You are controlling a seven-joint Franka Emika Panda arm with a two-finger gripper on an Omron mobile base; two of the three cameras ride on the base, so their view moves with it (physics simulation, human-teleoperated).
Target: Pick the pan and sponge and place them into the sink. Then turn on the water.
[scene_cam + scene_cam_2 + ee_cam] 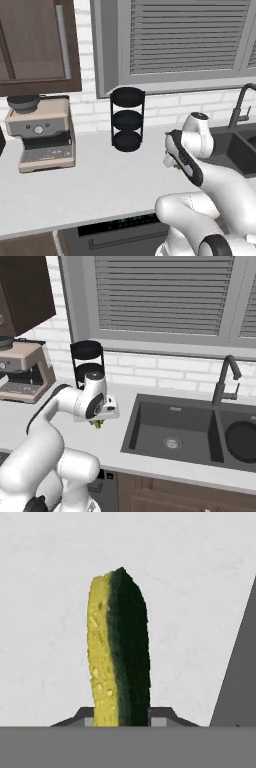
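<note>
On the counter [125,448], just left of the sink's left rim, the gripper [97,423] hangs with its jaws clamped on the sponge [119,652] (yellow layer beside green, held on edge); the sink [150,406] has its left basin bare, while the pan [243,440] lies in the right one; left, I judge: dropping the sponge in, then the faucet [224,381].

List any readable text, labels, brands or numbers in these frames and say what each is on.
None can be read.
Coffee machine: a round dial on the front, no legible markings.
Dishwasher panel under the counter: faint light marks, too small and blurred to read.
Sponge, sink, faucet: no text.
</note>
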